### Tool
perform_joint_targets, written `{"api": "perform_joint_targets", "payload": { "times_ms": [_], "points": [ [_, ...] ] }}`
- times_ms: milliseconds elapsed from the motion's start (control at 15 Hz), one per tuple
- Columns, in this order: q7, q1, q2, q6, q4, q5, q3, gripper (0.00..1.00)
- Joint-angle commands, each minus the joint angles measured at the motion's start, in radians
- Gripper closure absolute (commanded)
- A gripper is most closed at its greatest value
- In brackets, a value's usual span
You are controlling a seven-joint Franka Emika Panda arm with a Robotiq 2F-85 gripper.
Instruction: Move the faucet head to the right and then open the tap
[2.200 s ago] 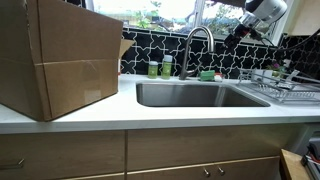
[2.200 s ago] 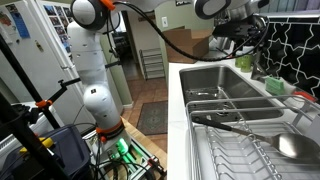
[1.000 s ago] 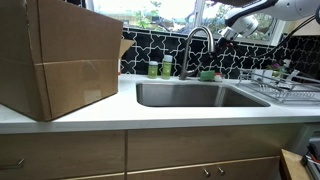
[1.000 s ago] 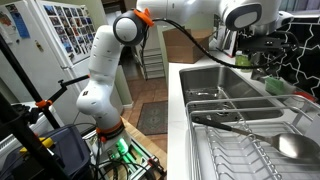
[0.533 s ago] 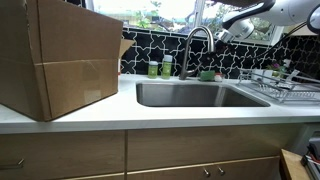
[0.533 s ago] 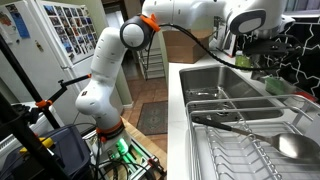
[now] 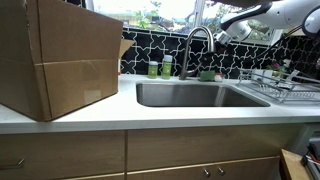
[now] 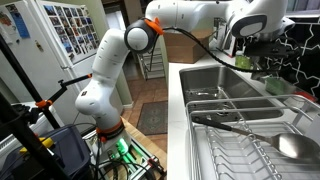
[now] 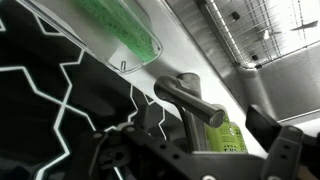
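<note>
Hovering just beside the faucet head (image 7: 211, 48) above the sink (image 7: 190, 96), your hand (image 7: 221, 36) hid its state there; only the wrist view showed fingers (image 9: 287, 150) spread apart, the tap (image 9: 190, 100) ahead.

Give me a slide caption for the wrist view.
Open gripper beside the silver gooseneck faucet, green bottle just behind.
</note>
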Motion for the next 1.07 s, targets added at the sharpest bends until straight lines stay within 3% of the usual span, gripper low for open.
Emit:
{"api": "perform_joint_targets", "payload": {
  "times_ms": [0, 1000],
  "points": [
    [-0.015, -0.013, 0.041, 0.023, 0.043, 0.019, 0.008, 0.00],
    [0.013, -0.004, 0.070, 0.114, 0.063, 0.004, -0.009, 0.00]
  ]
}}
